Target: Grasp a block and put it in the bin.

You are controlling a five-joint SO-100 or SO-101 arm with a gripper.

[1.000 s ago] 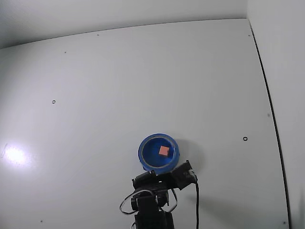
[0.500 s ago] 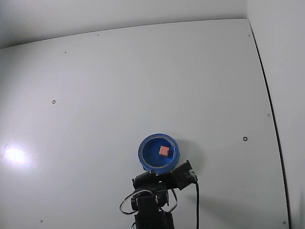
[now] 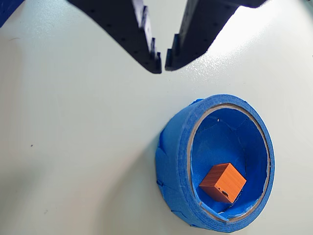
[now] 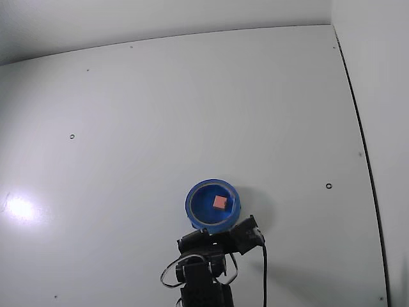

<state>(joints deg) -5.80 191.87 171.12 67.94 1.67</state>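
The block (image 3: 222,182) is a small cube, orange in the wrist view and pink-salmon in the fixed view (image 4: 220,201). It lies inside the bin (image 3: 171,161), a round blue container with a thick rim, toward its right side in the fixed view. My gripper (image 3: 163,65) enters the wrist view from the top. Its dark fingertips are almost touching with nothing between them. It is apart from the bin, beyond its rim. In the fixed view the bin (image 4: 192,204) sits just above my folded arm (image 4: 211,249), and the fingertips cannot be made out there.
The table is a plain white surface with a few small dark marks (image 4: 328,186). A black cable (image 4: 264,275) hangs from the arm. The table's right edge (image 4: 364,160) runs along a wall. A glare spot (image 4: 19,208) lies at the left.
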